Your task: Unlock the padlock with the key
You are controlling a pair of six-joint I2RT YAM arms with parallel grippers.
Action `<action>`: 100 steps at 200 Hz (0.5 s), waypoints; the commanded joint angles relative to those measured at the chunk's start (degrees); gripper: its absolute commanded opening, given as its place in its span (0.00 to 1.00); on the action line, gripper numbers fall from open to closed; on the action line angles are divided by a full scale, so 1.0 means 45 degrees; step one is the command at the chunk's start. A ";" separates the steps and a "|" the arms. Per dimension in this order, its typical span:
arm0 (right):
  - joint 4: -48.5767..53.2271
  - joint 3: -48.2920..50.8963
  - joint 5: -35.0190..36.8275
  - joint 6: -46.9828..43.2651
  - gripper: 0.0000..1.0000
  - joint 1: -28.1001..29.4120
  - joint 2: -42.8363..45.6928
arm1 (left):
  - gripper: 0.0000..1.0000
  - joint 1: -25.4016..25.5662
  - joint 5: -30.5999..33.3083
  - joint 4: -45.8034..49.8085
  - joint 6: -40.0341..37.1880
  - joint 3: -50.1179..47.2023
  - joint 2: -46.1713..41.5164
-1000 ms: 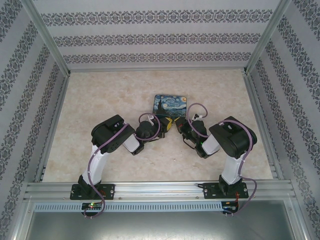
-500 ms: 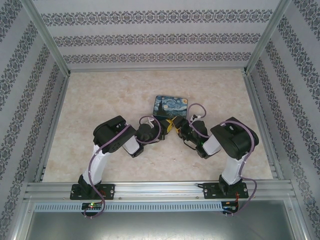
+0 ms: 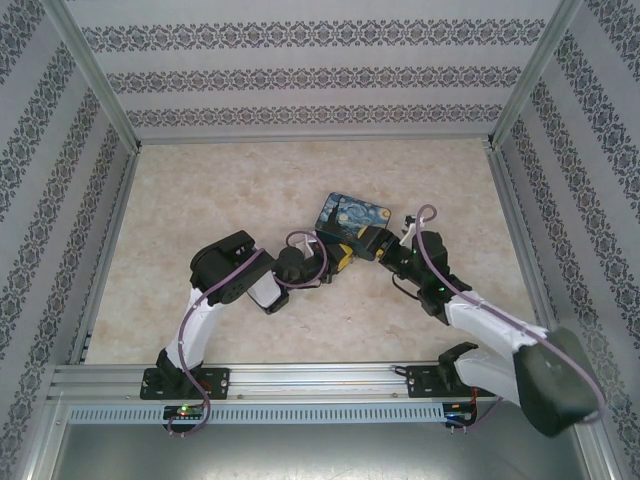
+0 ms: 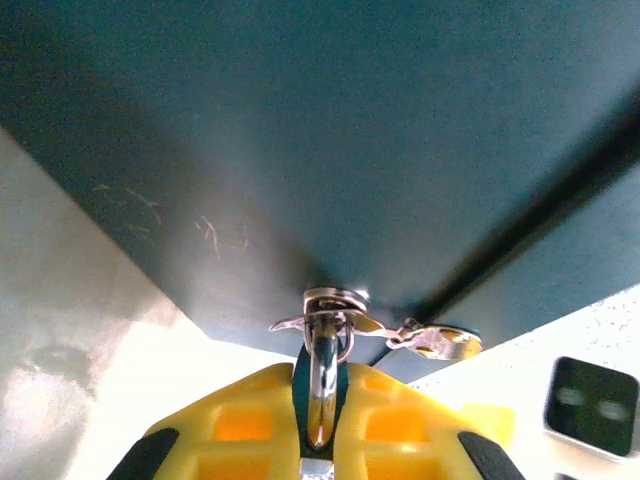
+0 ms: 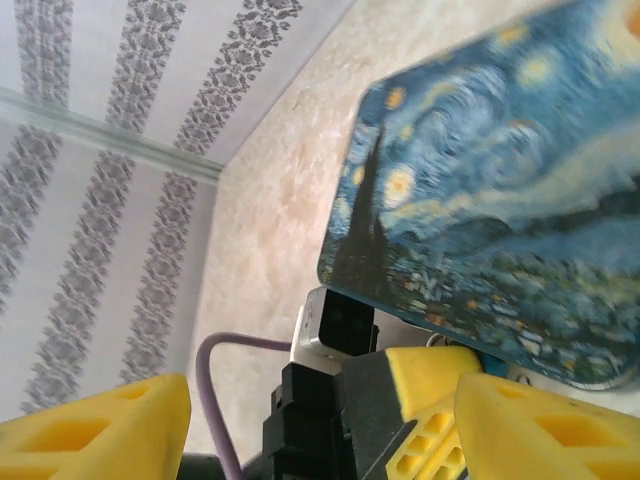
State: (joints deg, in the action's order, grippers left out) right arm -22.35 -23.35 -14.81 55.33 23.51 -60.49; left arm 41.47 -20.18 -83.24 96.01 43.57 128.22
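Left pincer [image 4: 320, 420] tight on padlock [image 4: 323, 365], clear from its wrist camera; right pincer [image 5: 322, 425] wide by tin [image 5: 500, 200]

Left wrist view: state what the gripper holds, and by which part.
The left gripper grips the lower end of a shiny metal piece hooked at the blue tin's latch; padlock shackle or key cannot be told.

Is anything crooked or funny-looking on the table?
Yes. The painted tin sits crooked, slanted against the edges of the table. The left claw pinches a shiny metal piece at the tin's edge, so it may be getting tugged around. Nothing looks spilled or broken.
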 commanded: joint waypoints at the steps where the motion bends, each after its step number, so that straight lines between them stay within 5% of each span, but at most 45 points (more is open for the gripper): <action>1: 0.4998 -0.0879 0.0682 -0.3805 0.69 0.0163 0.0889 | 0.00 -0.0095 -0.0910 0.2287 -0.0654 0.0176 0.0626; 42: 0.6551 -0.1795 0.1266 -0.6739 0.62 0.0750 0.0648 | 0.00 -0.0251 -0.1585 0.3530 -0.1084 0.0533 0.0399; 100: 0.7082 -0.2537 0.2641 -0.8336 0.45 0.2215 -0.0666 | 0.00 -0.0444 -0.2476 0.6076 -0.2115 0.0831 -0.0660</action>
State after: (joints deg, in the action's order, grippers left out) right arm 6.87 -32.67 -6.90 23.35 32.25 -62.02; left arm 39.99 -27.29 -71.72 89.47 47.40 125.67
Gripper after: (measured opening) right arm 0.468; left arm 0.097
